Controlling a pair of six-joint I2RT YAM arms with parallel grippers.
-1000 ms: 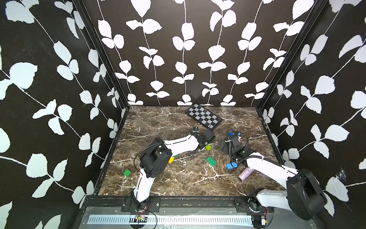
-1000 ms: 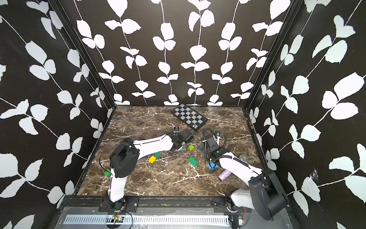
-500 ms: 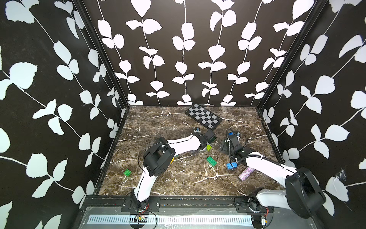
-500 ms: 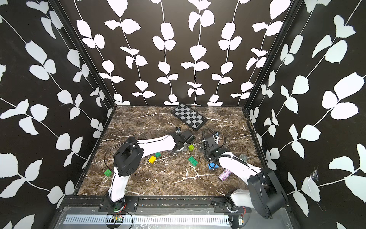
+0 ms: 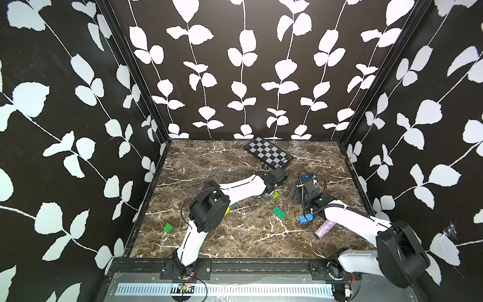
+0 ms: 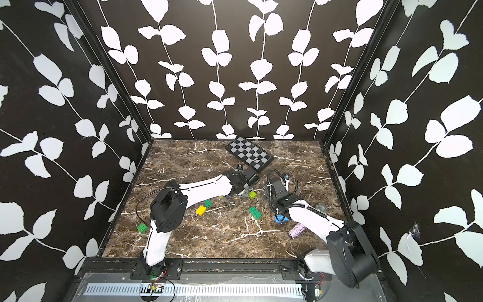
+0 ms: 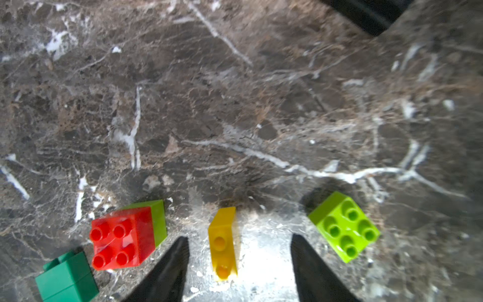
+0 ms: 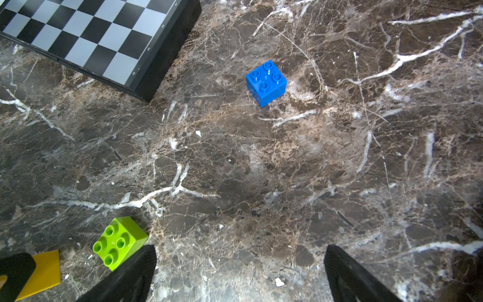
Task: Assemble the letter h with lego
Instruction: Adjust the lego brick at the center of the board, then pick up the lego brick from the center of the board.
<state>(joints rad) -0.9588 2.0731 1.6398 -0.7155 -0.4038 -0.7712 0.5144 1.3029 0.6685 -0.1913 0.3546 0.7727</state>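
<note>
Left gripper (image 7: pixel 239 238): jaws apart astride a narrow yellow brick (image 7: pixel 223 245) on the marble tabletop (image 7: pixel 235 104), not touching it; lime brick (image 7: pixel 343 226) and red brick (image 7: pixel 121 238) flank them. Right gripper (image 8: pixel 240 248): spread wide, empty, blue brick (image 8: pixel 266 82) well apart. Checkered board (image 8: pixel 91 34): border characters illegible.

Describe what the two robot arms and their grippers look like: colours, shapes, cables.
Both the left arm and right arm have smooth white shells with bulky black joint housings. A thin black cable loops beside the left arm's joint; a ribbed black hose runs along the right. The left gripper and right gripper have black fingers tapering to points.
</note>
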